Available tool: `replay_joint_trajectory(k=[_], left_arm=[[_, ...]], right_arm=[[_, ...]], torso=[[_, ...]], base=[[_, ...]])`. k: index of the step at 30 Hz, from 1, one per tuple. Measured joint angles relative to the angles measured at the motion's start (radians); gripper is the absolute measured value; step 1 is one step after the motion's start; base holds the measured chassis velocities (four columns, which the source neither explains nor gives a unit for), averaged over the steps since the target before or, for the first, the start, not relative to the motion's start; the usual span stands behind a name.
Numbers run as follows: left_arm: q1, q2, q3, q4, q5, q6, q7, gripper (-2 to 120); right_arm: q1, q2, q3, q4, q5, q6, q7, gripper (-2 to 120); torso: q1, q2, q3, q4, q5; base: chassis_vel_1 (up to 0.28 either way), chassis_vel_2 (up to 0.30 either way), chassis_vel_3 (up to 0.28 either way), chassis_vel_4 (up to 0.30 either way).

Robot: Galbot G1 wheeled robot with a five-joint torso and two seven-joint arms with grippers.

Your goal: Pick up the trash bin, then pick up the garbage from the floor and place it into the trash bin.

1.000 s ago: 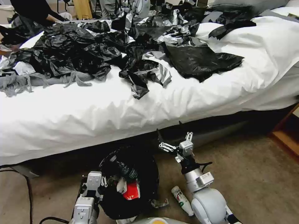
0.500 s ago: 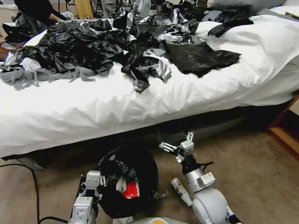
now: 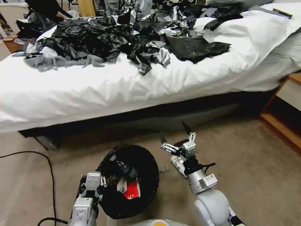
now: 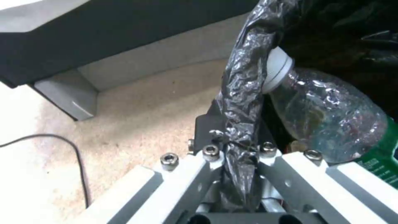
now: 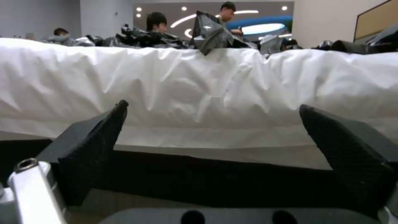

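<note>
One trash bin [image 3: 128, 182], black-lined and holding a bottle [image 4: 331, 124] and red packet [image 3: 132, 191], hangs clamped at its rim in the left claw [image 3: 94, 185], while the right claw [image 3: 175, 133], fingers apart, now hovers above another bottle [image 3: 177, 164] previously beside its arm.

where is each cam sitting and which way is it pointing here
Head view: from the robot's head, looking forward and down at the carpet and white bed; shows the left gripper, right gripper, and the bin with its glossy black liner.
Left wrist view: along closed fingers pinching the bin's liner, beside a clear plastic bottle with green label.
Right wrist view: level, between open fingers, toward the bed's side.
Shared: head and right wrist see the bed; head and left wrist see the liner.
</note>
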Motion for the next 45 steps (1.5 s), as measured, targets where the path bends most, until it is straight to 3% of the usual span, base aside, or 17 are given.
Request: replay_joint_trajectory(k=[8, 20, 27, 32, 34, 45], left_arm=[[0.001, 0.000, -0.001, -0.003, 0.001, 0.000, 0.001, 0], [0.001, -0.001, -0.009, -0.004, 0.000, 0.001, 0.002, 0], [-0.003, -0.002, -0.011, -0.003, -0.002, 0.002, 0.002, 0], [-0.003, -0.002, -0.011, -0.002, -0.002, 0.003, 0.003, 0], [-0.003, -0.002, -0.010, -0.003, -0.002, 0.003, 0.003, 0], [0.009, -0.004, -0.015, -0.012, 0.001, 0.001, 0.003, 0]], right_arm=[[0.021, -0.006, 0.014, -0.035, -0.014, -0.007, 0.000, 100], [0.091, -0.014, 0.041, -0.216, -0.009, -0.097, -0.038, 100], [0.111, -0.032, 0.044, -0.302, 0.051, -0.289, -0.100, 100], [0.126, -0.039, 0.049, -0.353, 0.062, -0.343, -0.138, 100], [0.151, -0.035, 0.051, -0.430, 0.066, -0.386, -0.172, 100], [0.258, 0.003, 0.061, -0.701, 0.025, -0.332, -0.224, 100]], torso=[[0.000, 0.000, 0.000, 0.0001, -0.0002], [0.000, 0.000, 0.000, 0.0000, 0.0000], [0.000, 0.000, 0.000, 0.0001, -0.0001], [0.000, 0.000, 0.000, 0.0001, -0.0001], [0.000, 0.000, 0.000, 0.0000, -0.0002], [0.000, 0.000, 0.000, 0.0001, -0.0001]], base=[[-0.036, 0.034, 0.055, -0.031], [0.000, 0.000, 0.000, 0.000], [0.000, 0.000, 0.000, 0.000], [0.000, 0.000, 0.000, 0.000], [0.000, 0.000, 0.000, 0.000], [0.000, 0.000, 0.000, 0.000]])
